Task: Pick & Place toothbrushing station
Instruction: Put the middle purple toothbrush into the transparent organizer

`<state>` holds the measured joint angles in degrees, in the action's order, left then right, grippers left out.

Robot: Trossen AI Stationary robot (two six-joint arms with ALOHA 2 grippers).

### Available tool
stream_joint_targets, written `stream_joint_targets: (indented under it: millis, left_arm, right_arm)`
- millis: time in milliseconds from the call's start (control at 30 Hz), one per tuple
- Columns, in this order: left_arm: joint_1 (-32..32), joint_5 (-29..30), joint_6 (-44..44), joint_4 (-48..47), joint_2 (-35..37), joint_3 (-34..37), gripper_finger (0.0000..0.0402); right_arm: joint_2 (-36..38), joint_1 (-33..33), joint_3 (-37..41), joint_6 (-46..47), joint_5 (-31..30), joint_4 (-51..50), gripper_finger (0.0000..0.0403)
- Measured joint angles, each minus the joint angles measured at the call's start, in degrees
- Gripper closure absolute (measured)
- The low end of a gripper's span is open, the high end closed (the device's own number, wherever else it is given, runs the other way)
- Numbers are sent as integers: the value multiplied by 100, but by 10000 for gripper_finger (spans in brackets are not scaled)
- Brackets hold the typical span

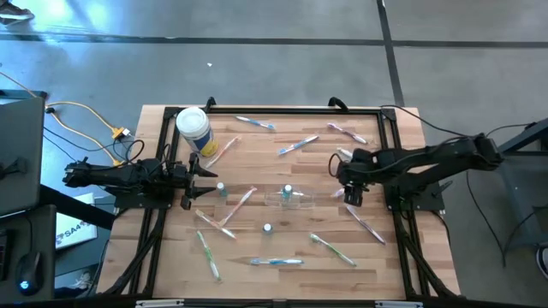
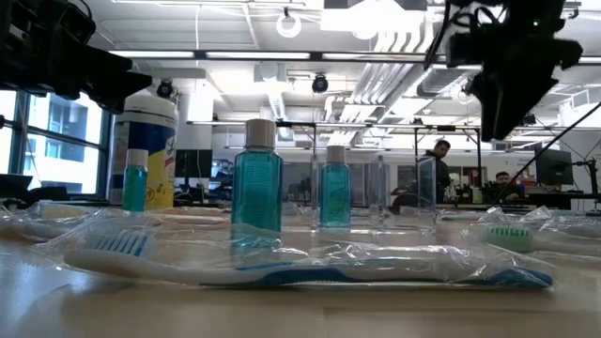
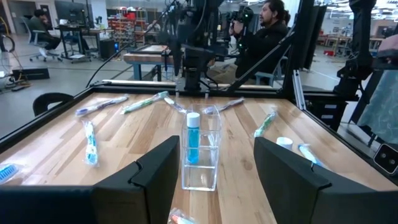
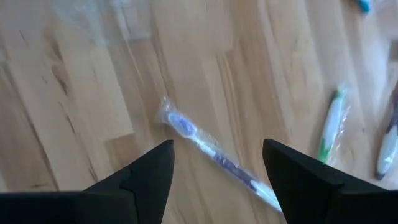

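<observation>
Clear cup [image 1: 291,198], three teal bottles [image 2: 256,178], eleven wrapped toothbrushes [image 1: 276,262].

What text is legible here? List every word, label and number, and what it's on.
"SA...": blue letters on a white sheet left of the table; the rest is too small to read.
Canister: blue print on its yellow label, too blurred to read.
Bottles: no text shows.
Toothbrush wrapper: no text shows.

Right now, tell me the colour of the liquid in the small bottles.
Teal-blue liquid in the small bottles, clearest in the low view.
</observation>
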<state>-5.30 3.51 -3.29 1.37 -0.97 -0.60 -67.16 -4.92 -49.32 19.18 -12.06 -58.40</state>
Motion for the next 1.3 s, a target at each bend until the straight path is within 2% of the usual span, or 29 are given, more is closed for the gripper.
stream_joint_targets:
  millis: [267, 867, 1067, 1167, 1300]
  left_arm:
    - [0, -2, 0, 0, 0, 0, 194]
    - [2, 7, -22, 0, -2, 0, 194]
    - [0, 8, -23, 0, -2, 0, 194]
    - [2, 5, -24, 0, 0, 0, 194]
    - [1, 4, -24, 0, -1, -1, 194]
  right_arm:
    - [-338, 4, 611, -592, -26, 347, 164]
    - [-2118, 165, 612, -1161, 370, 948, 164]
    - [-2466, 179, 588, -1479, 610, 1156, 165]
    - [-2485, 231, 592, -1517, 722, 1181, 181]
    - [-2479, 371, 599, -1464, 912, 1167, 242]
